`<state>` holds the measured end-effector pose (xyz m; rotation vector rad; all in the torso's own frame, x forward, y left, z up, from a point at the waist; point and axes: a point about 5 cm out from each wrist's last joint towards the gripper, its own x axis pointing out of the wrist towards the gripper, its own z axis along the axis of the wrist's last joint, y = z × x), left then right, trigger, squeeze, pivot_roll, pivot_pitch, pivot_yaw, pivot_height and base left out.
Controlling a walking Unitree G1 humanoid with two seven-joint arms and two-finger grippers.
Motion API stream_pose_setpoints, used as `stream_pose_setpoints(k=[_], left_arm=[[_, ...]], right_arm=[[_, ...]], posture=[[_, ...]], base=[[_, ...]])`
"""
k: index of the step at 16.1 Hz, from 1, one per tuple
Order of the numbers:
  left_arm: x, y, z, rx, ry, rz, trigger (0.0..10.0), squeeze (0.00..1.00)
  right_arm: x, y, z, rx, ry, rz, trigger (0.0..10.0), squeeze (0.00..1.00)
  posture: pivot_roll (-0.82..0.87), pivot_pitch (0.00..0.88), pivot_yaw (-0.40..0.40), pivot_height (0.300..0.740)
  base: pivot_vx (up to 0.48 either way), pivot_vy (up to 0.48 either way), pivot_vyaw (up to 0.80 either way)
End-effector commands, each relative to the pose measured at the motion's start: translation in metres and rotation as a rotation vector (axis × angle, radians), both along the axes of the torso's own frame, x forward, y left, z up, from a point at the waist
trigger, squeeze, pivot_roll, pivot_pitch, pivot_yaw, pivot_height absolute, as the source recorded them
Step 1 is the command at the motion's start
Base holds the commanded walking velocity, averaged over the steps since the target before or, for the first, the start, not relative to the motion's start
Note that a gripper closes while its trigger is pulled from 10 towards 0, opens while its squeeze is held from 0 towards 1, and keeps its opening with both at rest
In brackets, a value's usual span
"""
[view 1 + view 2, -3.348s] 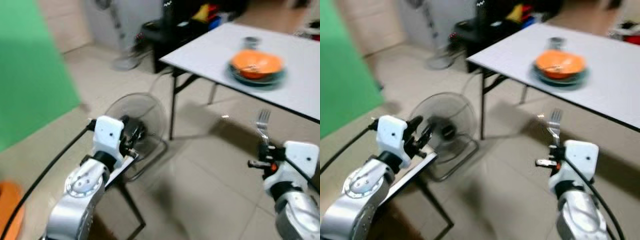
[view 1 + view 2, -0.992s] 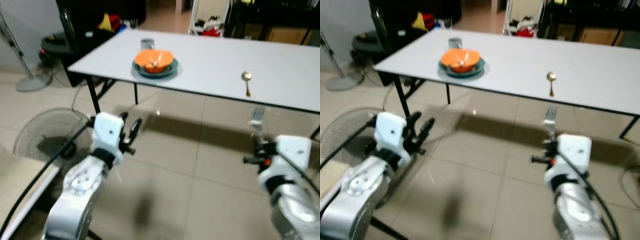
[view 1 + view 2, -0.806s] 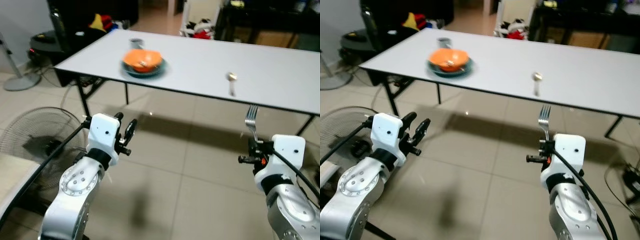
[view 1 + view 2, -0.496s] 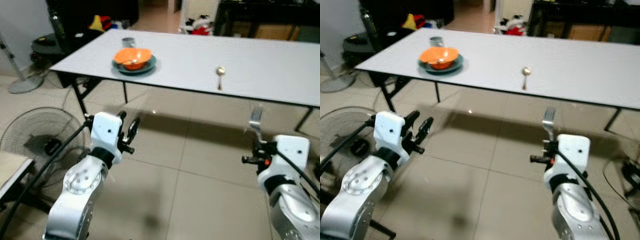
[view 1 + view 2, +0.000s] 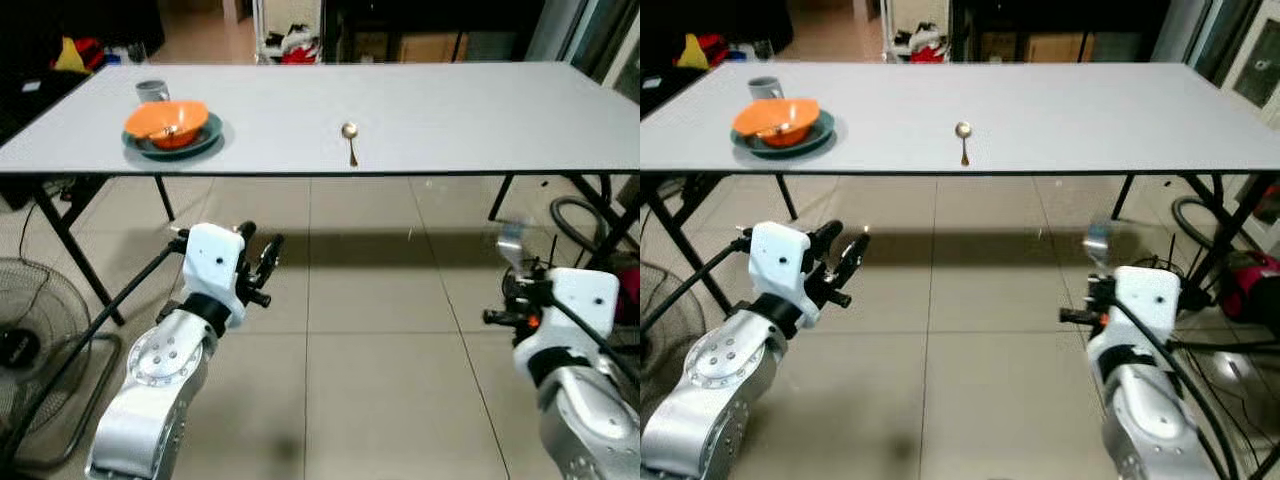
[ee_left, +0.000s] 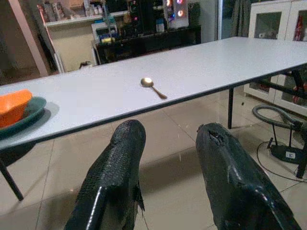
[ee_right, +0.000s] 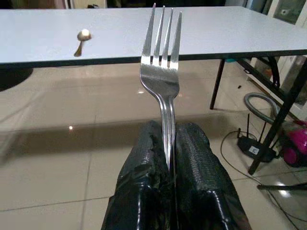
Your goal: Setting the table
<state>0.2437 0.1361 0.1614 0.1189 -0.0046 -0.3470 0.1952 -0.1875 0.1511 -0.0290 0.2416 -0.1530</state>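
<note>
Fork point(image 7: 162, 72) handle clamped between right gripper point(image 7: 169, 167) fingers, left gripper point(image 6: 168, 143) spread, holding nothing.

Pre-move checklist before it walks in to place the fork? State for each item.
1. Fork clamped in right hand, tines forward: ok.
2. Left hand open, holding nothing: ok.
3. Bare table surface beside spoon: ok.
4. Orange bowl seated on green plate: ok.
5. Table within reach: not ok, both hands short of its edge.
6. Hose on floor near right side, snag risk: cannot tell.
</note>
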Motion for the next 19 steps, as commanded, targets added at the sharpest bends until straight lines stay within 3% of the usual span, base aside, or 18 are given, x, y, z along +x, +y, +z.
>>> stream_pose_setpoints(k=[1,13,19], left_arm=[[0.000,0.001,-0.001,-0.001,0.013,0.003,10.0,0.00],[0.002,0.002,-0.001,-0.008,0.016,-0.005,10.0,0.00],[0.002,0.004,-0.001,-0.007,0.017,0.012,10.0,0.00]], right_arm=[[0.002,-0.001,0.003,-0.008,-0.010,-0.002,10.0,0.00],[0.005,-0.002,0.004,-0.015,-0.015,-0.003,10.0,0.00],[0.014,0.000,0.006,0.066,-0.016,0.025,10.0,0.00]], posture=[[0.04,0.000,0.037,0.740],[0.04,0.000,0.038,0.740],[0.05,0.000,0.032,0.740]], base=[[0.281,0.000,0.00],[0.288,0.000,0.00],[0.312,0.000,0.00]])
